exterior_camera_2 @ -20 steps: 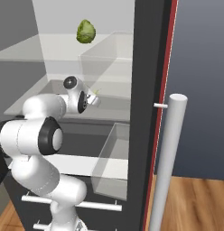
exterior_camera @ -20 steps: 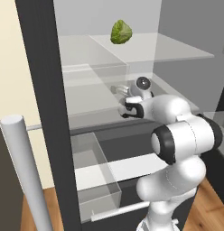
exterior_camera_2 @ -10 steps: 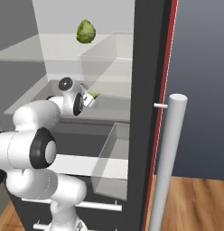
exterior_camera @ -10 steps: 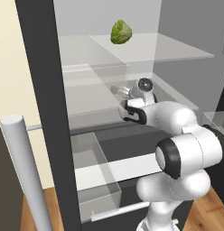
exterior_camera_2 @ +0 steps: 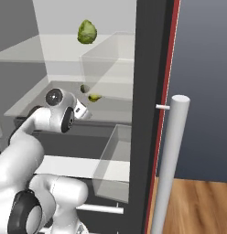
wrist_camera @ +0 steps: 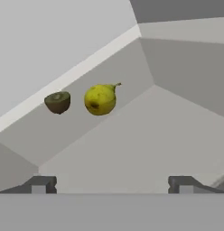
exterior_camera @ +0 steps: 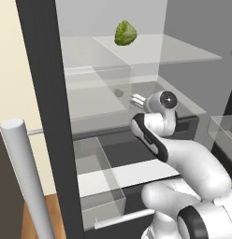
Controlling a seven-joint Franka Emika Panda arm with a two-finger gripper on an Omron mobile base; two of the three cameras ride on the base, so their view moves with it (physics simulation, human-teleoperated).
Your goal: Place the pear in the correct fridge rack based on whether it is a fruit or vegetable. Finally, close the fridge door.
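The arm reaches level into the fridge, its pincer (wrist_camera: 112, 185) spread wide and empty; ahead of it the pear (wrist_camera: 100, 99) lies beside a halved kiwi (wrist_camera: 58, 102).

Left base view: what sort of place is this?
The inside of an open fridge, likely in a kitchen: clear shelves, a leafy vegetable on the upper one, a pear below, and the fridge door open alongside.
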